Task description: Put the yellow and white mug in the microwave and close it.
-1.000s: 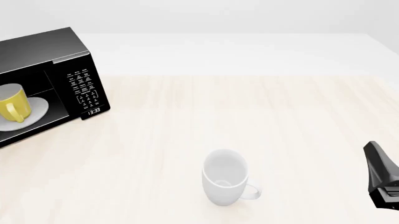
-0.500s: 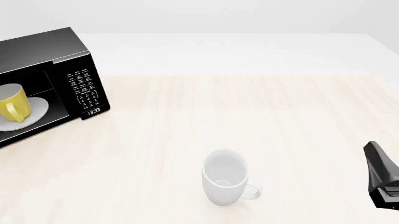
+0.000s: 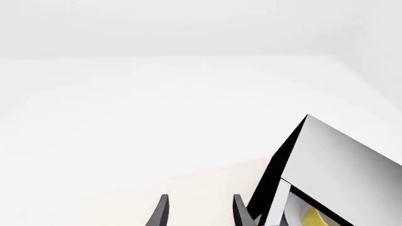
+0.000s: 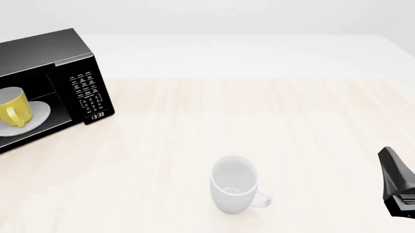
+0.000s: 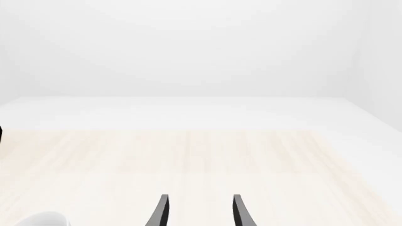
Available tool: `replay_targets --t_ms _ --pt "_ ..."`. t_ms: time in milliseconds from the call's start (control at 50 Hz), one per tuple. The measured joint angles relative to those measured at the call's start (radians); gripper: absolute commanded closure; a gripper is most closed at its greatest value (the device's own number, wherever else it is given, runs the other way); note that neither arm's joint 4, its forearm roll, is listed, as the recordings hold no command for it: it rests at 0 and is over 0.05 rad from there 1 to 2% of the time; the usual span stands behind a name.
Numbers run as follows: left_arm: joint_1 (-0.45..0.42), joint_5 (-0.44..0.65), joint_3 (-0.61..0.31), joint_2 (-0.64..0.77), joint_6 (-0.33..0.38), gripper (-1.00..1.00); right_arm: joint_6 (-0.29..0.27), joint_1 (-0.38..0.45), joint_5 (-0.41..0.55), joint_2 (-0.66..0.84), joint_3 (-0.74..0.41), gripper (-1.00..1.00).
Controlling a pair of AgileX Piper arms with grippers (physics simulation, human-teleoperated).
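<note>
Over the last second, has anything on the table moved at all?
Nothing visibly changed. The yellow and white mug sits on the plate inside the microwave, the white mug stands mid-table, and the right arm rests at the edge.

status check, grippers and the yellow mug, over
Left gripper and right gripper both open, empty. Yellow and white mug on the turntable plate inside the microwave; door not shut. White mug mid-table, clear of it.
</note>
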Motion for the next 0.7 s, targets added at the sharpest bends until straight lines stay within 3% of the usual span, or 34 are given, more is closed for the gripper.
replay_targets --t_ms 700 --pt "0.145 -0.120 0.082 0.189 0.068 -1.00 0.000 0.000 0.000 0.000 0.000 -1.00"
